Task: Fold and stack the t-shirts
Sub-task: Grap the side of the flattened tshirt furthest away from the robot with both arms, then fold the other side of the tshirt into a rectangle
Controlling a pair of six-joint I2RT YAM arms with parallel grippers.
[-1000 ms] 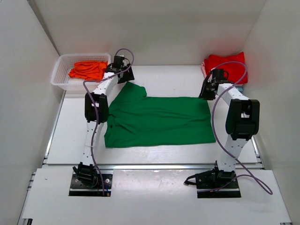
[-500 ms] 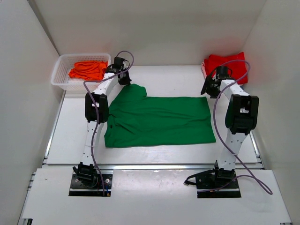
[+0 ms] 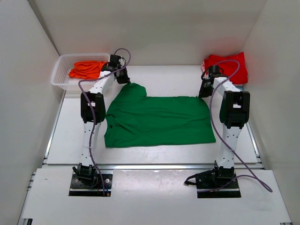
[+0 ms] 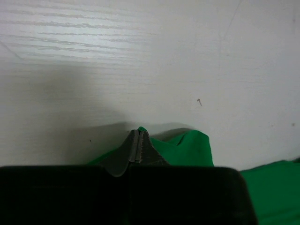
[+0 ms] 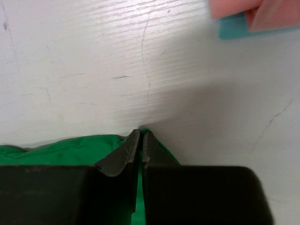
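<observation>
**White surface: green t-shirt gripped at its two far corners**

White walls enclose a pale, wood-grained surface [image 3: 168,77]. A bright green short-sleeved cloth t-shirt [image 3: 157,121] is spread flat across its middle, lengthwise from left to right, with one flap jutting toward the far left.

The left end effector [image 4: 139,135] is seen at the far tip of that flap. In the left wrist view its two dark fingers are pressed together, and a small peak of green cloth is caught at their tips.

The right end effector [image 5: 141,135] is placed at the far right corner of the green t-shirt. Its fingers are likewise drawn together, and a point of the green fabric is pinched between them. The rest of that edge is seen lying flat on the surface beside the fingers.

A white plastic lattice basket [image 3: 60,77] is set at the far left corner of the surface, and a crumpled orange cloth t-shirt [image 3: 86,69] is held inside it. A red cloth t-shirt [image 3: 229,64] is piled at the far right corner, against the wall. In the right wrist view, edges of pink cloth [image 5: 253,10] and teal cloth [image 5: 232,30] are shown lying apart from the green t-shirt. Whether these are folded cannot be told.
</observation>
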